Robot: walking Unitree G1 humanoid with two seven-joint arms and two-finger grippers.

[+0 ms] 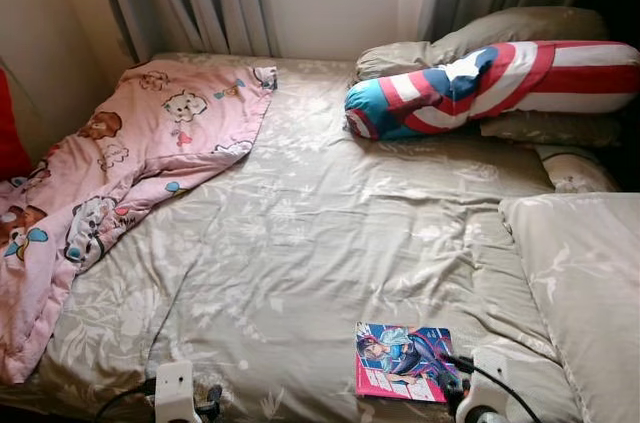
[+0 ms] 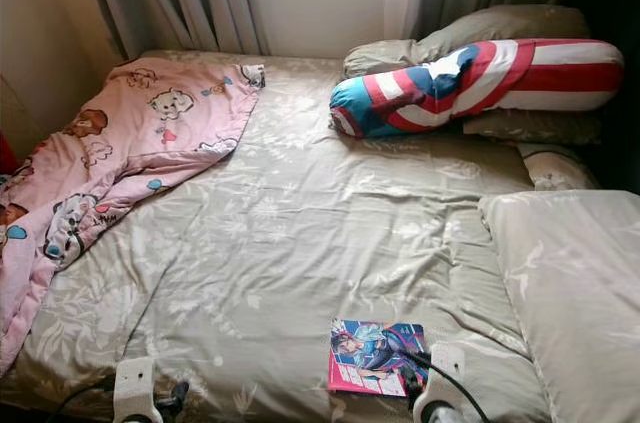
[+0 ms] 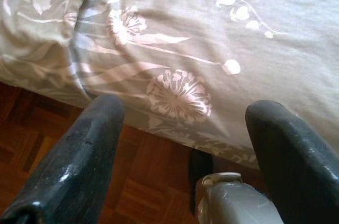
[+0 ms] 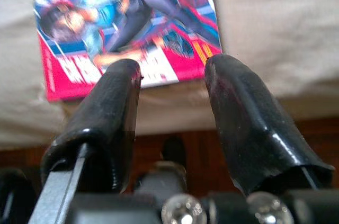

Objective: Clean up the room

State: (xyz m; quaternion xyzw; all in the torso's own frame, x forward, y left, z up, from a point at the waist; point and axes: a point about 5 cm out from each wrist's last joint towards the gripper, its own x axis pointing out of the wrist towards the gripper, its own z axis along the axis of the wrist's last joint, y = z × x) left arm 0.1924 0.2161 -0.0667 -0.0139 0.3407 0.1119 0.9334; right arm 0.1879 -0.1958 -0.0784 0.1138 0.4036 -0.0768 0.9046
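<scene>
A: Where is the item to be tidied?

B: The comic book (image 1: 405, 362) lies flat on the bed (image 1: 300, 243), close to the near edge and toward the near right corner, cover up, with its near edge just short of the mattress edge.

A: And the 2 grippers?

B: The right gripper (image 4: 172, 83) sits just off the near edge of the bed, its 2 black fingers spread apart with nothing between them, aimed at the book's near edge. The left gripper (image 3: 183, 123) hangs by the near edge toward the left corner, likewise spread and empty, over the floral bedspread (image 3: 222, 33) and the wooden floor (image 3: 42, 139).

A: How should the book handle?

B: Probably light and thin, with a glossy cover that may slip under smooth pads; it looks flexible, so it would likely droop if pinched at 1 corner. The blur in the right wrist view leaves its thickness uncertain.

A: Where to take hold?

B: At the middle of the near edge, 1 finger above and 1 below, pressing the soft bedding down to get underneath. The spine side, likely stiffer, is the better alternative.
</scene>
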